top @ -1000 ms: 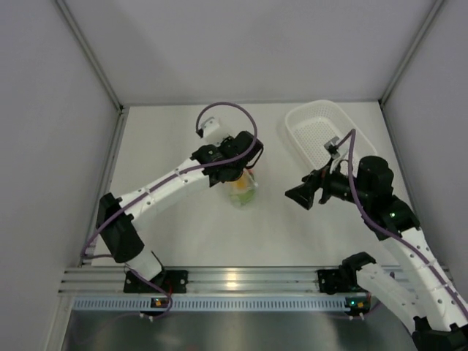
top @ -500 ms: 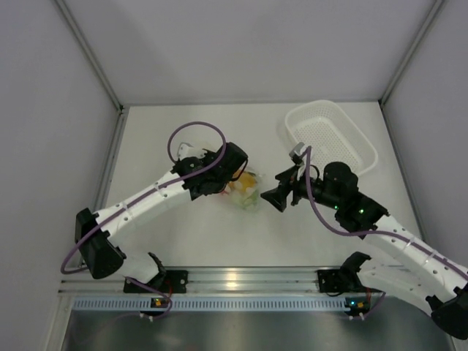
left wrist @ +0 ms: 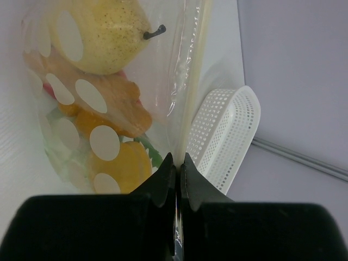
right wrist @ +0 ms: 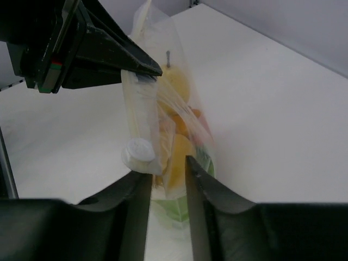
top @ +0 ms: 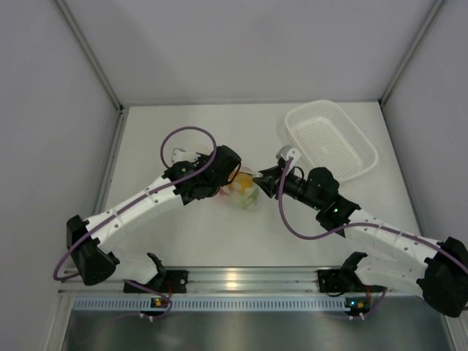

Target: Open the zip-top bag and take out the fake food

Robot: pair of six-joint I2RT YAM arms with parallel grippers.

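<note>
The zip-top bag (top: pixel 246 190) is clear with white dots and hangs just above the table's middle. My left gripper (left wrist: pixel 177 163) is shut on the bag's zip edge, which stands upright between its black fingers (right wrist: pixel 114 54). Inside the bag (left wrist: pixel 163 65) lies the fake food (left wrist: pixel 103 32): a yellow fruit, orange pieces, some green. My right gripper (right wrist: pixel 168 163) has come in from the right, its jaws narrowed onto the bag's (right wrist: pixel 163 109) other end, beside a white slider tab (right wrist: pixel 138 151). In the top view the two grippers (top: pixel 232 178) (top: pixel 258 183) face each other across the bag.
A white perforated basket (top: pixel 316 107) stands at the back right, beyond the right arm, and shows behind the bag in the left wrist view (left wrist: pixel 223 136). Grey walls close the table on three sides, and an aluminium rail runs along the near edge.
The right arm swung left to the bag and its jaws went from wide open to narrow around the bag's end. The left arm carried the bag a little higher and left.
</note>
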